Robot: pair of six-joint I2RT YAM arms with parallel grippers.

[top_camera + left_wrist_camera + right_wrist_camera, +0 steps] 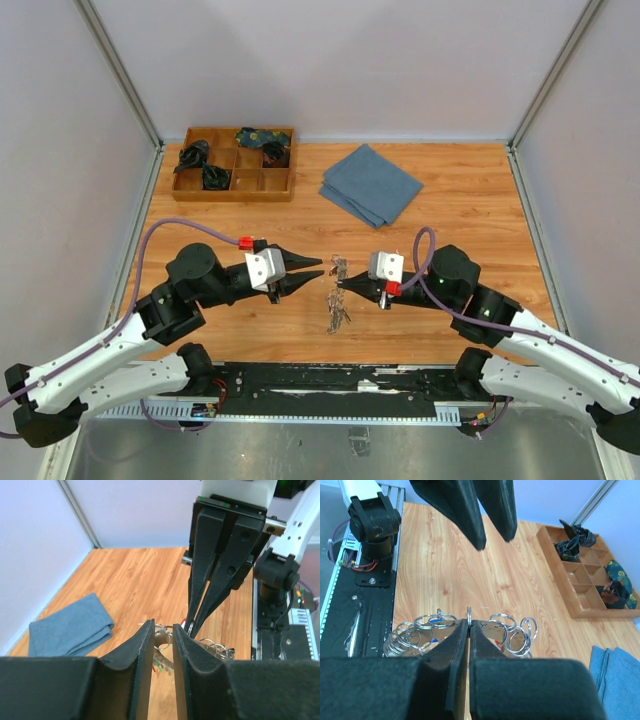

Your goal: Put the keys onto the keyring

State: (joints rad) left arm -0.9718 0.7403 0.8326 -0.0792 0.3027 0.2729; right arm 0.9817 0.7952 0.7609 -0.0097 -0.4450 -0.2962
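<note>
Pinching the wire of the keyring point(469, 612) edge-on at lower centre of its own wrist view, the right gripper point(469, 624) has its jaws closed flat together, with only a sliver of metal showing above the tips. Small split rings point(506, 628) fan out to either side of those tips, with flecks of coloured tag among them. Facing it from the top of that frame, the left gripper point(494, 541) hangs with jaws parted and nothing between them. In the overhead view its tips sit just left of centre, close to the right gripper's point. Below both sets of tips in that overhead view, a bunch of keys point(337, 312) shows against the table point(470, 220). It dangles from the ring, clear of the wood. A folded blue cloth point(370, 185) and a wooden tray point(232, 197) lie well apart from it, toward the top of the frame.

The hold looks slim. The weight of the bunch could twist the ring in that narrow pinch and let it slide out. With the two grippers so close, a left-arm approach slightly off line could knock the ring loose or strike the right fingers. The crowded rings could also snag a key being threaded.
</note>
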